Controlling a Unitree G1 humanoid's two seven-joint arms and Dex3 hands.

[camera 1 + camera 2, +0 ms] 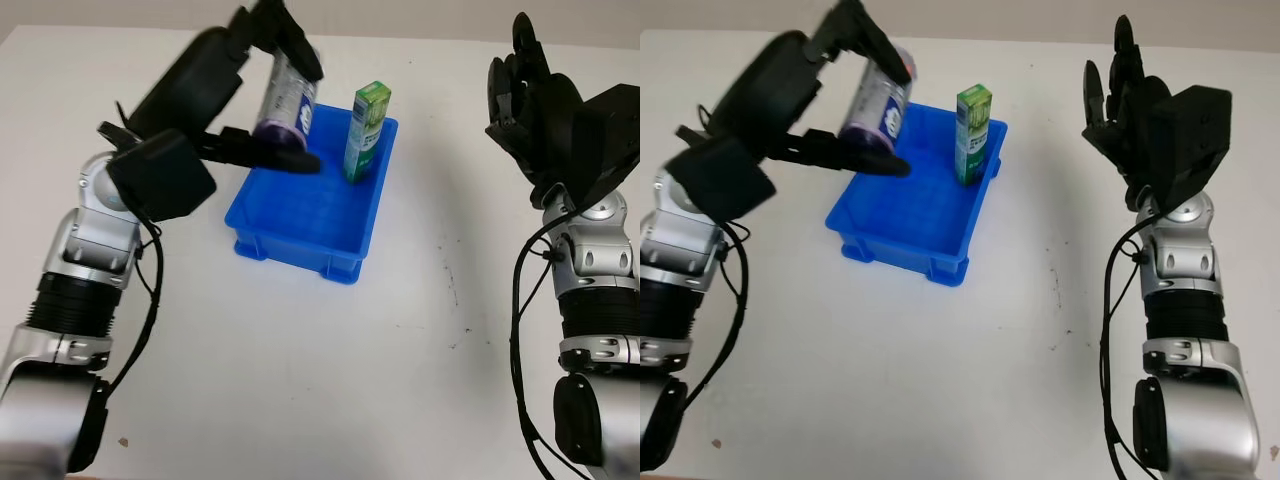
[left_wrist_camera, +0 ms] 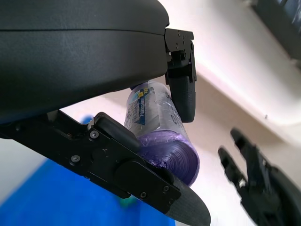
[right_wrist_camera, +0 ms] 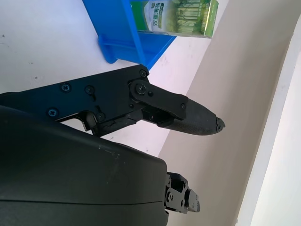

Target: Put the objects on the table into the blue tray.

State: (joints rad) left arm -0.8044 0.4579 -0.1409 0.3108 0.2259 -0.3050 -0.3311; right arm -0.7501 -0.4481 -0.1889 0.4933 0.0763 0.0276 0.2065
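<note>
Purple bag roll, clamped in the left hand with its long axis near-upright, hangs over the blue tray at its left rim; the open right hand waits well to the right.

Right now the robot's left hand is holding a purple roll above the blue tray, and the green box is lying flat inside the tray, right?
Not quite. The left hand does hold the purple roll above the blue tray, but the green box stands upright at the tray's far right corner, as the left eye view shows. The right hand is open, raised off to the side.
</note>
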